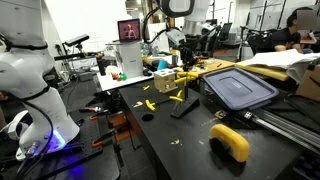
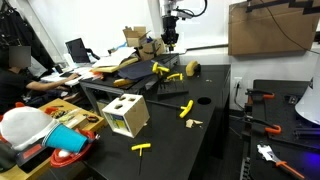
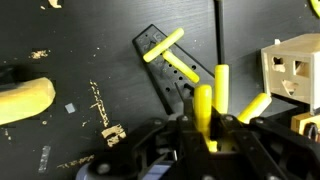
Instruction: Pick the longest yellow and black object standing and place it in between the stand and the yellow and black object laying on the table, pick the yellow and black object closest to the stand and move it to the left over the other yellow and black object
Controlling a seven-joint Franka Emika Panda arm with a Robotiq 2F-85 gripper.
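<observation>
**Pincer clamping the tall tool at the stand**

In an exterior view, the gripper (image 1: 184, 60) is hanging right over the stand (image 1: 181, 82) at the far side of the black table (image 1: 150, 140). A yellow and black tool (image 1: 178, 97) is lying flat just in front of the stand. At this size it is not showing whether the jaws are apart or together.

In an exterior view from the opposite side, the gripper (image 2: 170, 43) is again sitting directly above the stand (image 2: 160, 70), with its tips well above the other yellow handles. A lying tool (image 2: 185, 108) is resting nearer the camera, well apart from the white box (image 2: 127, 115).

In the wrist view, the gripper (image 3: 205, 138) is looking clamped on the tall yellow handle (image 3: 204, 105), which is running upright between the fingers. Two more yellow handles are standing just beside it, and the stand's black base (image 3: 150, 62) is showing beyond.

The tall yellow handle is looking light and stiff, with a smooth plastic surface that may be slippery. I judge the upper part of the handle to be the right place to take hold, squarely. Lifting it straight up is likely to be needed, so the shaft is clearing the stand without dragging its neighbours.
</observation>
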